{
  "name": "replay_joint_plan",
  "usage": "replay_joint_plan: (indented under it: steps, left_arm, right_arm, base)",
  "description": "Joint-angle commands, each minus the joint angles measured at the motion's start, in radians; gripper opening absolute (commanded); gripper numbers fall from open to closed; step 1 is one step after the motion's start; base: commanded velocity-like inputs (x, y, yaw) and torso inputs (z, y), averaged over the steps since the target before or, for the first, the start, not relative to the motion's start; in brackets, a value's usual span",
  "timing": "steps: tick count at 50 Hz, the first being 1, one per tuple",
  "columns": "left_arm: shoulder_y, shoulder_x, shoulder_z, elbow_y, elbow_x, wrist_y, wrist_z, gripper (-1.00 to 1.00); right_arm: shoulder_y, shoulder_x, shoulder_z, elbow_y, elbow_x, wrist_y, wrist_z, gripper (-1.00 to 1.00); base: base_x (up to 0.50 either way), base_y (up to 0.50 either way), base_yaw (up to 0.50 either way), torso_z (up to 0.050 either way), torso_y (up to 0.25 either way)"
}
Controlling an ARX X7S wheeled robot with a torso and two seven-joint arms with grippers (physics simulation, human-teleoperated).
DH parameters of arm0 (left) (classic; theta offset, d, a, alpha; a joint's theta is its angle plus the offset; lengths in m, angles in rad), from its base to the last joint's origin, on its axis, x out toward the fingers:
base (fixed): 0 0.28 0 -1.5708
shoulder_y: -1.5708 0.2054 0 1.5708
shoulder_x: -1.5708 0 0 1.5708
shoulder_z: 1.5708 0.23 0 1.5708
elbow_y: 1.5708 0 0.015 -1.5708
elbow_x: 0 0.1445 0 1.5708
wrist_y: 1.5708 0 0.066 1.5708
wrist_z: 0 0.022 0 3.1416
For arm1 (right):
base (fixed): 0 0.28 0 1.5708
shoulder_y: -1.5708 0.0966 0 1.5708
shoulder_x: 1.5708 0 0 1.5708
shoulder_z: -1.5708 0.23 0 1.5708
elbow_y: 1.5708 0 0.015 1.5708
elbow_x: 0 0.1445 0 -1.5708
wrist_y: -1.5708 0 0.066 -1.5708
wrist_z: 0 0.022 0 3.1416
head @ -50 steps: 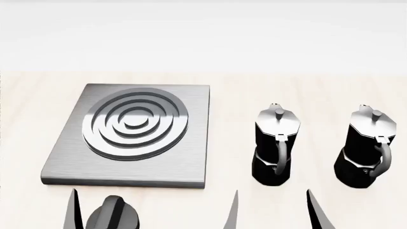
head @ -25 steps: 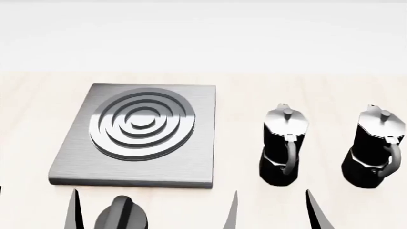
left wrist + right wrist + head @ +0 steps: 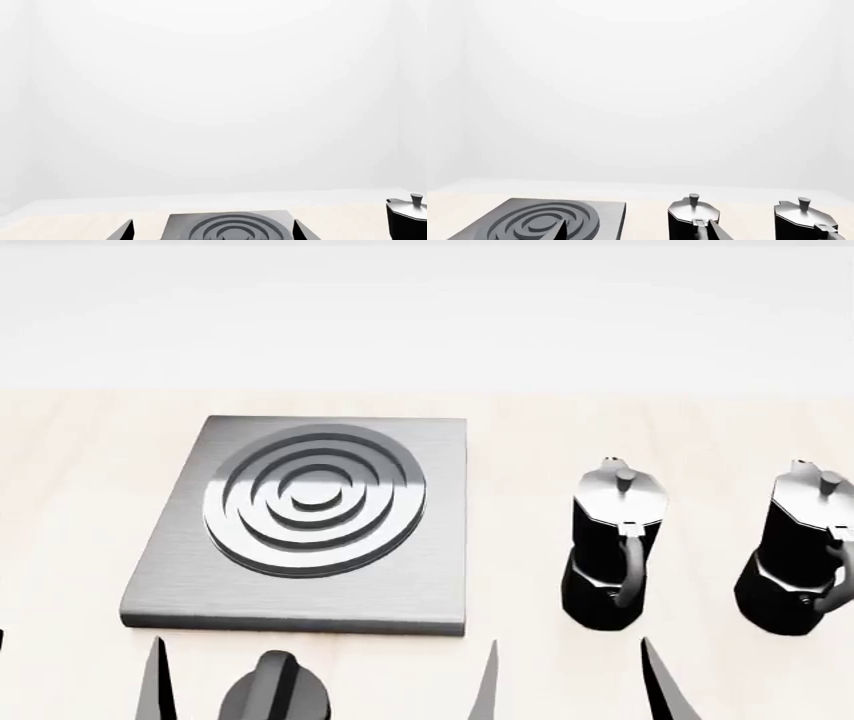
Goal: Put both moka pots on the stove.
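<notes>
Sitting on pale wooden table (image 3: 80, 540): brushed-grey square metal stove (image 3: 315, 530), two glossy black faceted moka pots standing upright right of it, nearer (image 3: 614, 545), farther (image 3: 803, 550), squat black ridged knob (image 3: 274, 695) lying just in front of stove, left gripper (image 3: 320, 685) spreading wide, right gripper (image 3: 667, 690) spread open too.

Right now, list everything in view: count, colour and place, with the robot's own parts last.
Glossy black faceted moka pots with silvery lids: two, upright on the table to the right of the stove; nearer one, far-right one cut by the picture edge.
Brushed-grey square metal stove with a ring burner: one, left of centre, nothing on it.
Squat black round knob with a ridge: one, in front of the stove.
Pale wooden table: one, under everything.
Left gripper: dark fingers apart, empty, near the knob.
Right gripper: fingers apart, empty, short of the pots.
</notes>
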Motion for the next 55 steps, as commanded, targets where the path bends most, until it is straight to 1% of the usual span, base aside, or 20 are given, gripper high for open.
replay_joint_plan:
  steps: [1, 55]
  left_arm:
    - [-0.003, -0.006, 0.005, -0.001, -0.004, 0.001, -0.007, 1.0]
    - [-0.01, -0.03, 0.032, -0.003, -0.013, 0.006, -0.035, 1.0]
  right_arm:
    - [0.002, 0.005, -0.005, 0.004, 0.006, -0.005, 0.003, 1.0]
    - [0.01, 0.021, -0.022, 0.023, 0.013, -0.017, 0.028, 1.0]
  base:
    - [0.0, 0.06, 0.0, 0.0, 0.0]
    - [0.0, 0.11, 0.0, 0.0, 0.0]
